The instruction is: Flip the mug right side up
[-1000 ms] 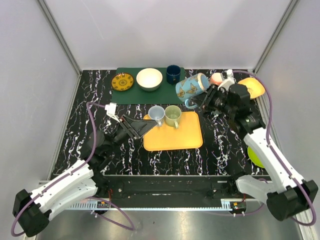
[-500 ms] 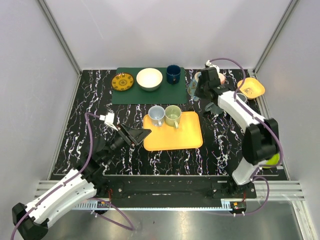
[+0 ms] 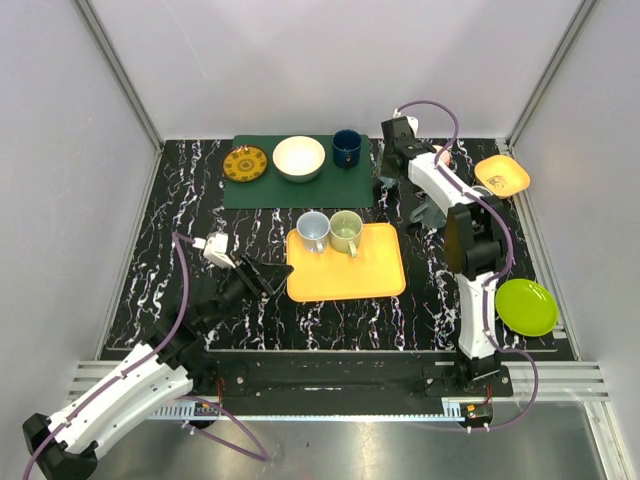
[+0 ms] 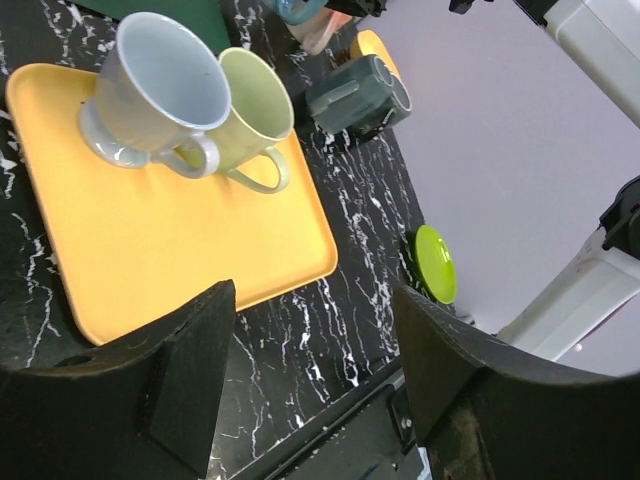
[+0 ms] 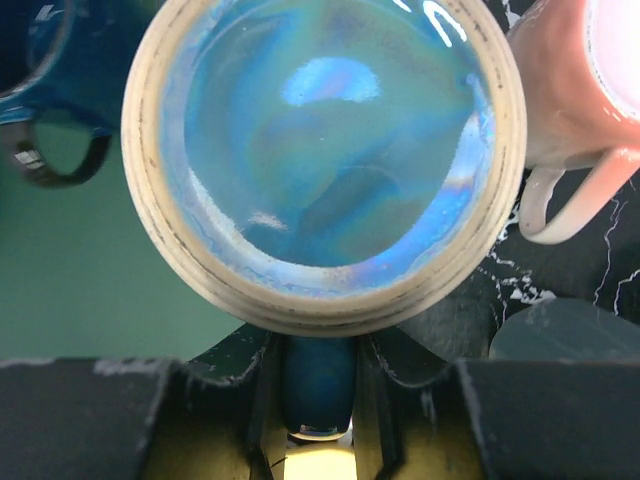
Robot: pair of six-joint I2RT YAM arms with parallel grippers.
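Observation:
The mug [image 5: 320, 150] is blue-glazed with a cream rim. In the right wrist view its base faces the camera and I look straight at it. My right gripper [image 5: 320, 400] is shut on the mug's blue handle [image 5: 318, 385], which sits pinched between the two fingers. In the top view the right gripper [image 3: 386, 168] reaches to the back of the table at the right end of the green mat [image 3: 300, 187], and the wrist hides most of the mug. My left gripper [image 3: 266, 272] is open and holds nothing, just left of the orange tray [image 3: 370, 275].
A pink mug [image 5: 570, 90] stands right of the held mug and a dark blue mug [image 3: 347, 147] left of it. A white bowl [image 3: 299, 157] and a patterned saucer [image 3: 245, 163] lie on the mat. Two mugs [image 3: 330, 232] stand on the tray. A yellow dish [image 3: 503, 175] and a green plate [image 3: 526, 307] lie at the right.
The right arm has swung from the middle right to the back, carrying the mug from lying tilted to base up by the mat. The left arm drew back slightly.

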